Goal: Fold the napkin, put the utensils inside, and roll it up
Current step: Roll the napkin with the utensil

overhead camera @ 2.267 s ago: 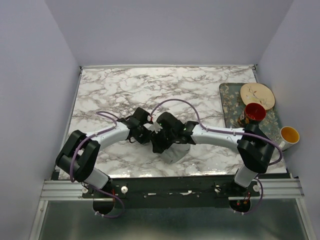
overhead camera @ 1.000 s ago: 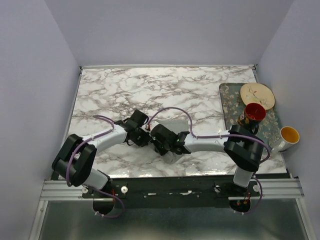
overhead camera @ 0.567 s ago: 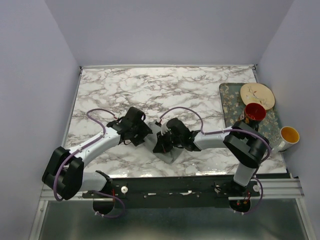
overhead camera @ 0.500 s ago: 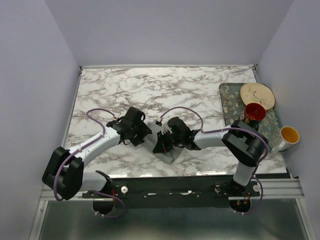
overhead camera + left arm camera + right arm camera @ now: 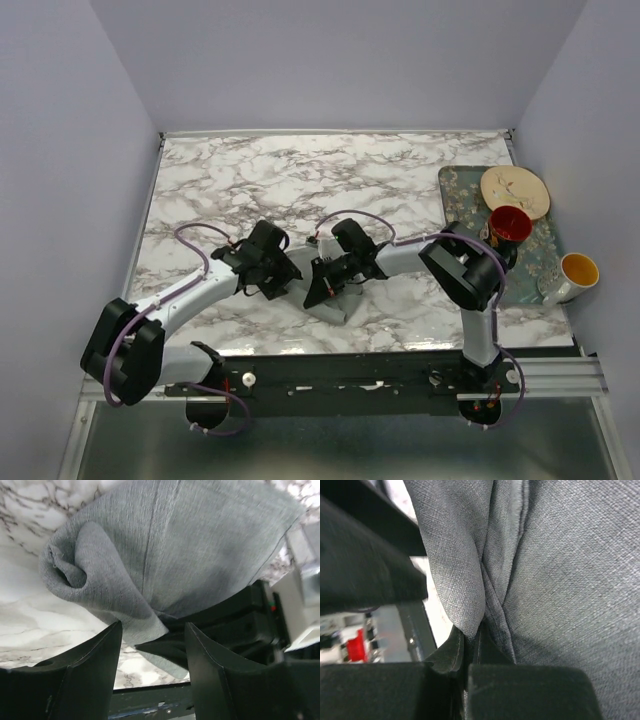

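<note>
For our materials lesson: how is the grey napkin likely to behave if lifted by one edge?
Probably floppy: the napkin curls and folds where the right gripper pinches it. Likely light, as the cloth looks thin. Its matte weave should resist slipping.

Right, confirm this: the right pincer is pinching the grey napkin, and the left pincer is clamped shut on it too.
Not quite. The right pincer does pinch the grey napkin, but the left pincer is not clamped on it: the left wrist view shows its jaws standing apart, open, gripping nothing.
</note>
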`<state>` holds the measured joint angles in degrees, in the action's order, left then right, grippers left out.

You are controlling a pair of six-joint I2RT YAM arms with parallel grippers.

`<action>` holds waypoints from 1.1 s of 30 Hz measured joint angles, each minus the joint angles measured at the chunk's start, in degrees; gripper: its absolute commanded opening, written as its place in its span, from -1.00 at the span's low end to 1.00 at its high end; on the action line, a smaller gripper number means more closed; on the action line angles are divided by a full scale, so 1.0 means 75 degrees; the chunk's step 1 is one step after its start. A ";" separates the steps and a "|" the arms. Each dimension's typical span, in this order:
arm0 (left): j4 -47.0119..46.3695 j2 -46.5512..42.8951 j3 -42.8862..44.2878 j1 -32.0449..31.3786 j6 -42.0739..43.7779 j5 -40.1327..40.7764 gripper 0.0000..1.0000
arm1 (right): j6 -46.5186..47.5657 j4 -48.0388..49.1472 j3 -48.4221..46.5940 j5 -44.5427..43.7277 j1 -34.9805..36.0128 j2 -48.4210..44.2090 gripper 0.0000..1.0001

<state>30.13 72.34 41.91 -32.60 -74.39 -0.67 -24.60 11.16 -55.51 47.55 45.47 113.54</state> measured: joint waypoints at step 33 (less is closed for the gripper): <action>-0.2122 0.0361 -0.1495 -0.0099 -0.0781 -0.0440 -0.84 | 0.2092 -0.4651 -0.2122 -0.1113 -0.0289 -0.0312 0.35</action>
<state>14.22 75.05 30.70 -33.34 -80.25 -3.97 -8.91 -23.73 -71.42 39.20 43.31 111.20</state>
